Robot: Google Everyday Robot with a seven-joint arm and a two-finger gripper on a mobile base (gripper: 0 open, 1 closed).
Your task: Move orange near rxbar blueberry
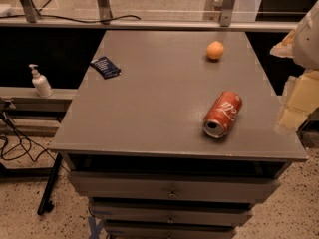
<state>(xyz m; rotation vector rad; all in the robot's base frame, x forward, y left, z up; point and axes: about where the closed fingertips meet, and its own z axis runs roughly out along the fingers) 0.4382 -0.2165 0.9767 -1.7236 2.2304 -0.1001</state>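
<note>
The orange (215,50) is a small round fruit lying on the far right part of the grey table top (159,98). The rxbar blueberry (105,66) is a flat dark navy wrapper at the table's far left edge, well apart from the orange. My gripper (298,99) shows only as a pale shape at the right edge of the view, beside the table's right side and to the right of the orange. It holds nothing that I can see.
A red soda can (222,114) lies on its side at the front right of the table, its open end facing the front. A white pump bottle (41,81) stands on a ledge left of the table. Cables (20,143) lie on the floor at left. Drawers (172,190) sit below the top.
</note>
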